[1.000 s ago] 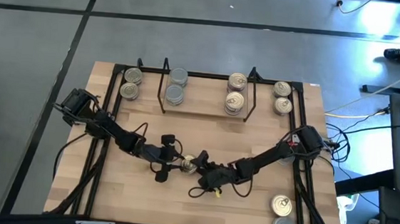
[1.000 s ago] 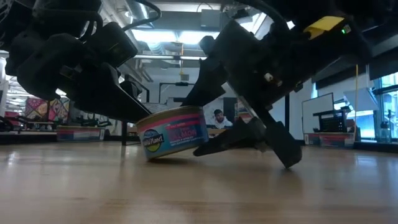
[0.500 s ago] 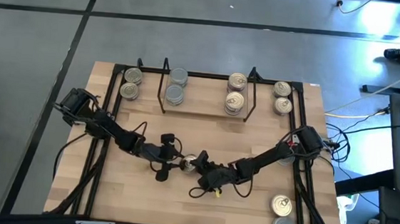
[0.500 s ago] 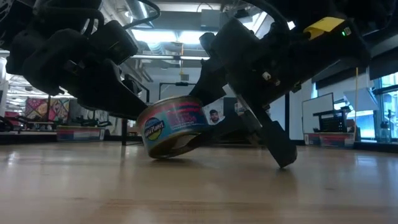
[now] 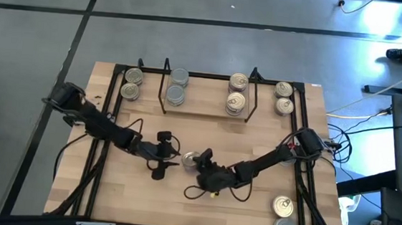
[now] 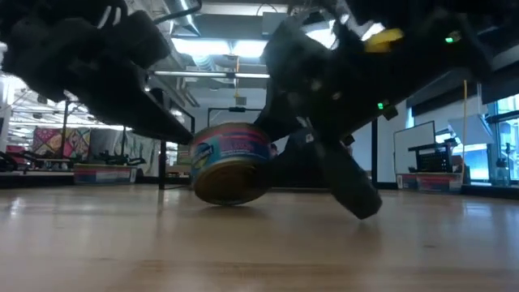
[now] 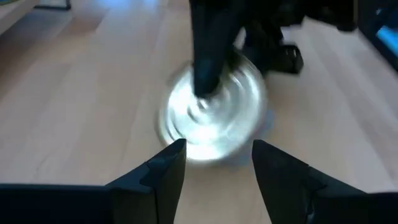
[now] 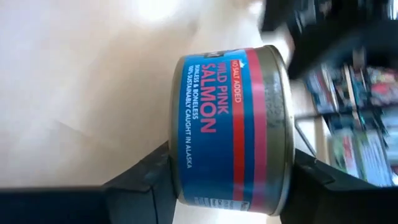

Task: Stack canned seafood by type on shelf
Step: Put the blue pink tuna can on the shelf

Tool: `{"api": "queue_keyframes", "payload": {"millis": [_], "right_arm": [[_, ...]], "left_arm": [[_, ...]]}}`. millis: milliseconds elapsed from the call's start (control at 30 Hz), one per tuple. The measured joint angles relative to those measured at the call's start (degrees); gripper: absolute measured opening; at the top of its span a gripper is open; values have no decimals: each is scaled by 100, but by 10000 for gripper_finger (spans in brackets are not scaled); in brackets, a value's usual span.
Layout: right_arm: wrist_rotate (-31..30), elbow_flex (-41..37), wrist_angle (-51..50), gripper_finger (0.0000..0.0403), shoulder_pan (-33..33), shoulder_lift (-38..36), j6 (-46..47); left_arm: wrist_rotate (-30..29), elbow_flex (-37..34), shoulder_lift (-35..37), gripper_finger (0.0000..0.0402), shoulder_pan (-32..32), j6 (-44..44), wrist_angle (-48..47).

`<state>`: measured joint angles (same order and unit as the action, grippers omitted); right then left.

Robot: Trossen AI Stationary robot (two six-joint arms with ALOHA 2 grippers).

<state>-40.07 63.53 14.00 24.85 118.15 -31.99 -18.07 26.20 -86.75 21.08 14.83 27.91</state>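
A salmon tin (image 8: 230, 124) with a blue and red label and a silver top (image 5: 189, 157) is tipped up near the table's middle, with my right gripper (image 5: 193, 159) shut on it. My left gripper (image 7: 217, 149) stands open just left of the tin (image 7: 214, 109), fingertips close to its rim. The shelf (image 5: 205, 107), a black wire rack with a wooden board, stands at the far edge. It carries two silver-topped tins (image 5: 177, 85) on its left and two ring-pull tins (image 5: 237, 92) on its right. My right gripper pinches the tin across its two flat ends, one finger (image 7: 208, 62) on the silver top (image 7: 239, 106), the other against the bottom (image 8: 180, 155). It slants down from the table's right and near side. The tin is tilted, bottom (image 6: 235, 182) toward the near edge, lower rim at the tabletop. My left gripper: I cannot tell whether its fingertips touch the tin.
Two tins (image 5: 131, 83) sit left of the shelf and two more (image 5: 283, 97) right of it. Another pair (image 5: 283, 216) lies at the near right corner. Black frame rails (image 5: 303, 171) run along both table sides. Bare wood lies between the shelf and the grippers.
My right gripper has rolled at the wrist and tipped the tin from nearly flat on the table up onto its rim, bottom now facing the near edge. My left gripper has risen and drawn back a little toward the table's left edge.
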Motion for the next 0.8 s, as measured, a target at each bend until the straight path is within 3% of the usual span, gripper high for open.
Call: {"api": "queue_keyframes", "payload": {"millis": [200, 333, 533, 800], "right_arm": [[-675, 612, -1278, 197, 14, 10, 250], [-1005, 1055, -2089, 198, -28, 9, 280], [-1383, 1705, -3258, 198, -463, -9, 364], [-1433, 2531, -4219, 198, -1401, -20, 370]], "left_arm": [[-617, 0, 763, 184, -3, 463, -1521], [-1097, 0, 867, 184, 17, 1006, -2205], [-1277, -57, 834, 184, 144, 1201, -2300], [-1298, -57, 837, 184, 305, 1132, -2314]]}}
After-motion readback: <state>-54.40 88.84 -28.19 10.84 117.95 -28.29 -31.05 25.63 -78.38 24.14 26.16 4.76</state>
